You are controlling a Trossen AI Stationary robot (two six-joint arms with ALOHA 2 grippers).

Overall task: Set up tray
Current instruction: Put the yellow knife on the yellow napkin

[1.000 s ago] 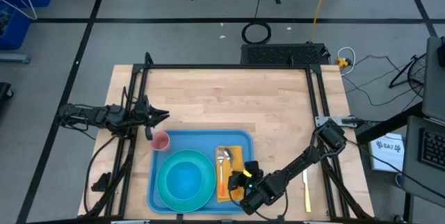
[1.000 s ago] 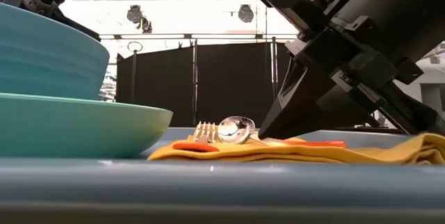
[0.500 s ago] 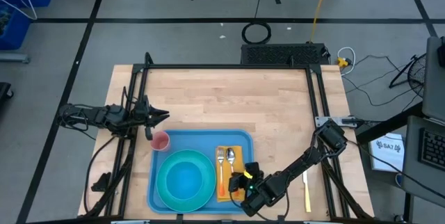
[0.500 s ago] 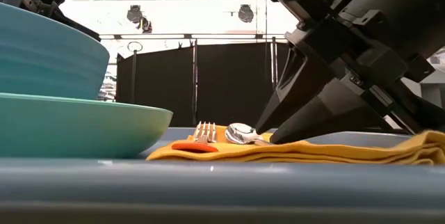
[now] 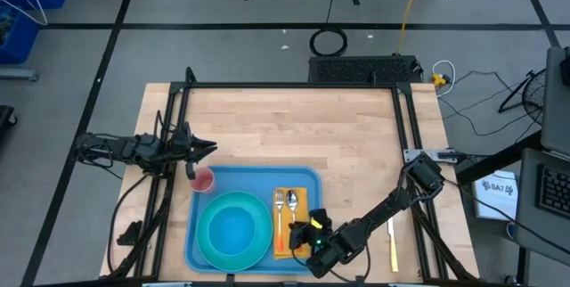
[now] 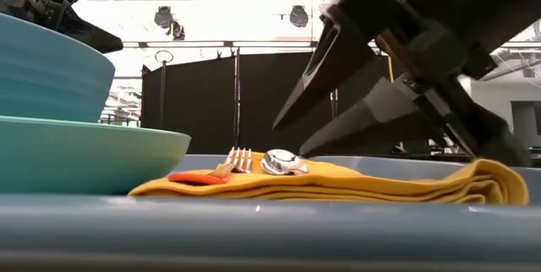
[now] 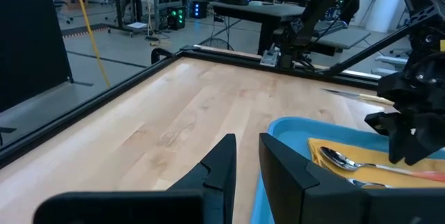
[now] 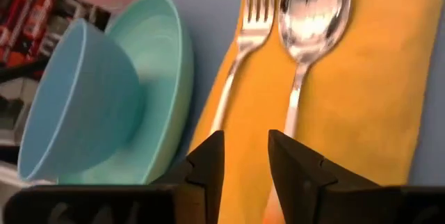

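Observation:
The light-blue tray (image 5: 258,180) lies at the table's near edge. On it a teal plate (image 5: 207,233) carries a blue bowl (image 8: 76,99). To its right a yellow napkin (image 8: 375,78) bears a fork (image 8: 254,8) and a spoon (image 8: 313,8) side by side. My right gripper (image 8: 247,140) is open just above the napkin's near part, over the spoon's handle, its fingers (image 6: 338,61) clear of the cloth. My left gripper (image 5: 207,148) hovers open over the wood beyond the tray's far left corner, with nothing between its fingers.
A pink cup (image 5: 203,180) stands at the tray's far left corner, under my left gripper. A knife (image 5: 392,238) lies on the wood to the right of the tray. Black frame rails run along the table's left, right and far sides. Bare wood stretches beyond the tray.
My right gripper has opened and let go of the spoon, which now lies flat on the napkin beside the fork. The gripper has risen a little off the cloth. The tray with all its load has slid slightly toward the table's left edge.

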